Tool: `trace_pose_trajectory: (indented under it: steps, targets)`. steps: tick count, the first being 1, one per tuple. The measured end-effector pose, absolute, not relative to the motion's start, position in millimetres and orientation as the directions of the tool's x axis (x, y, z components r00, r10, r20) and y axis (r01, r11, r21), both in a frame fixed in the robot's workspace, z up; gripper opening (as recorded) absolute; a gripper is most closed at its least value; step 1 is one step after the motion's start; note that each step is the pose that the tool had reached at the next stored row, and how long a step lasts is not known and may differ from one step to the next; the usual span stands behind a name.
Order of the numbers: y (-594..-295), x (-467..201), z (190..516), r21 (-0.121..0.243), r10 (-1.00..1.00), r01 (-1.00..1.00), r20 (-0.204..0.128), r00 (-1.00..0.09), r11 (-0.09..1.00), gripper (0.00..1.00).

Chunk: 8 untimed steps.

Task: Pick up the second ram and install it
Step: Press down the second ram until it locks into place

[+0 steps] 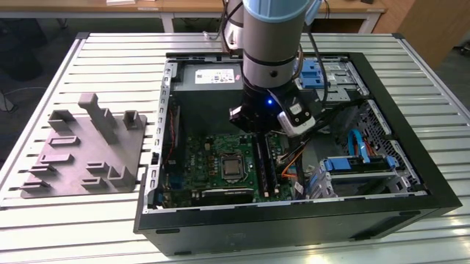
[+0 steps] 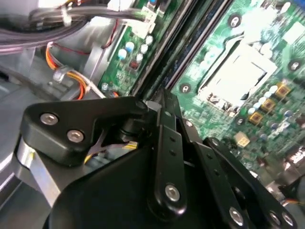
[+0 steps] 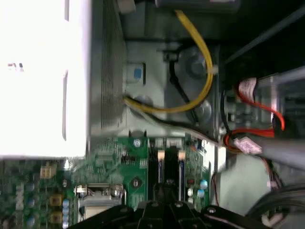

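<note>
The gripper (image 1: 270, 131) is lowered inside the open case (image 1: 411, 165), directly over the slots (image 3: 169, 167) beside the socket (image 1: 231, 165) on the board (image 1: 202, 159), presumably so a stick can be lined up with a slot. In the second wrist view the gripper's linkage (image 2: 167, 157) is seen close above the board (image 2: 248, 57). The jaws are fully shut, and the ram cannot be made out with certainty; it may be hidden beneath the gripper. A grey fixture (image 1: 85, 154) sits on the table (image 1: 74, 231), at the exterior view's left.
</note>
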State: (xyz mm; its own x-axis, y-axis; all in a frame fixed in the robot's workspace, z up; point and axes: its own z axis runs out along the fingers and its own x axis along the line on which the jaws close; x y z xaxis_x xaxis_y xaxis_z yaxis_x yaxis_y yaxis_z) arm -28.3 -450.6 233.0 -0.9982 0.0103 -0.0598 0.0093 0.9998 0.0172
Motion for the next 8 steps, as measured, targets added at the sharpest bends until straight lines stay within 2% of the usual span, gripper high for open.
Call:
trace_pose_trajectory:
  steps: [8]
  targets:
    - [-477.2, -28.6, 232.6, 0.005, 0.010, 0.009, -0.060, -0.998, 1.000, 0.10]
